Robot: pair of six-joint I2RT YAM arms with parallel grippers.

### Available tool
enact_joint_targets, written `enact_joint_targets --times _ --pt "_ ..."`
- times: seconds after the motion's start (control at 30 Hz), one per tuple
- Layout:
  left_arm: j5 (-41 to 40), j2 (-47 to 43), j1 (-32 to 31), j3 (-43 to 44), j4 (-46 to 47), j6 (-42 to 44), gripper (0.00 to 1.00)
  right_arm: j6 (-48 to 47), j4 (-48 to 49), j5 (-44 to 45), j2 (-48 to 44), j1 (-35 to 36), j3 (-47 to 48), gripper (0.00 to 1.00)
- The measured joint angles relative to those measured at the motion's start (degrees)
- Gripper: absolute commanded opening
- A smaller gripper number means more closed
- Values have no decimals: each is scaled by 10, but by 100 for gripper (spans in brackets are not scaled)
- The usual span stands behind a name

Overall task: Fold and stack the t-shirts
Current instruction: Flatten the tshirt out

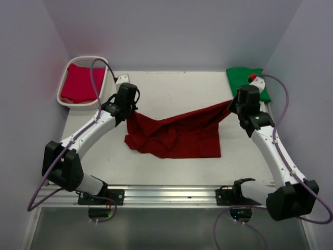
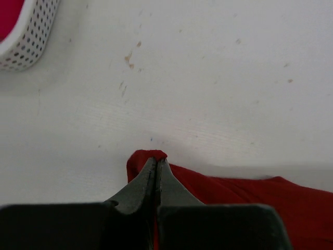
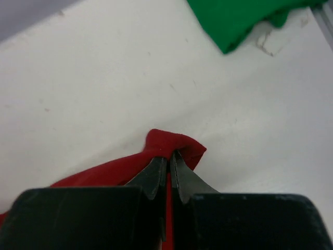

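A dark maroon t-shirt (image 1: 177, 133) lies crumpled across the middle of the table, its two upper corners pulled out and lifted. My left gripper (image 1: 131, 110) is shut on its left corner (image 2: 148, 156). My right gripper (image 1: 232, 104) is shut on its right corner (image 3: 174, 143). In each wrist view a small bunch of red cloth pokes out past the closed fingertips. A folded bright green t-shirt (image 1: 247, 80) lies at the back right, seen too as green t-shirt (image 3: 234, 18). A pinkish crimson t-shirt (image 1: 80, 84) lies in the basket.
The white lattice basket (image 1: 65, 101) stands at the back left, close behind my left arm; its wall (image 2: 26, 44) shows in the left wrist view. Walls close the table on the left, back and right. A metal rail (image 1: 166, 194) runs along the near edge.
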Motion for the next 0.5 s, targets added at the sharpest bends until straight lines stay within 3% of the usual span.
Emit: enact_joint_targets --times 0.23,0.5 --pt "-37 -126 -75 120 -21 20 0 -25 -17 -50 -143 0 92 0" --pt "-3 -298 -116 139 -21 43 0 -53 -49 -141 -235 0 127 0"
